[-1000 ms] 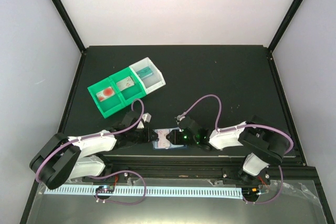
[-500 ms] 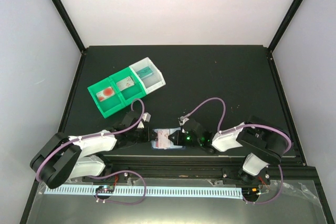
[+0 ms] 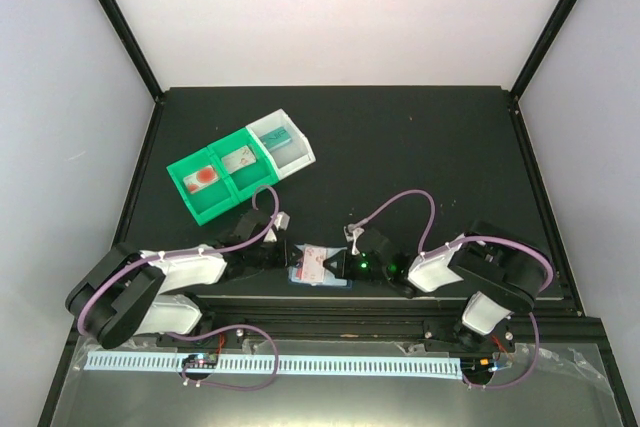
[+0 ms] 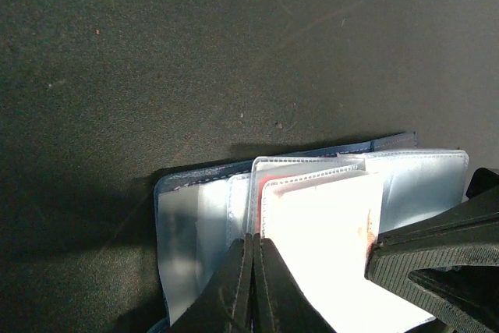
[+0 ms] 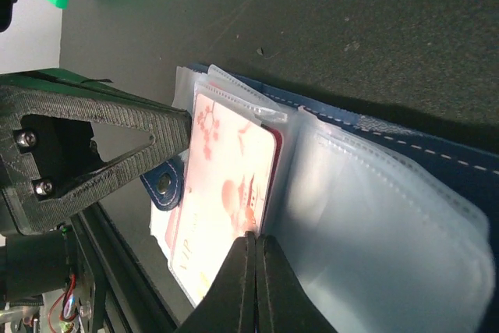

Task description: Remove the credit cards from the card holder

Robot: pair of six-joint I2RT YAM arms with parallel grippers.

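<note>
Near the front edge of the table [image 3: 400, 137], two grippers meet nose to nose over an open card holder [image 3: 324, 277].

Toward the back left, a green tray [image 3: 205, 209] sits close behind the left gripper. The left gripper [image 4: 253, 246] reaches in from the left with its jaws pressed tight together, tips resting on a clear pocket just beside the card; whether it pinches that pocket cannot be told. The card holder lies open between both grippers, blue cover down, clear pockets fanned upward, its small snap tab [image 5: 164, 185] under the left gripper. A pale pink credit card [image 5: 226, 185] with red print shows in the middle, one end tucked beneath a pocket lip. The right gripper [image 5: 253, 241] comes from the right, jaws also closed, tips meeting at the card's edge; whether the card sits between them is unclear.
</note>
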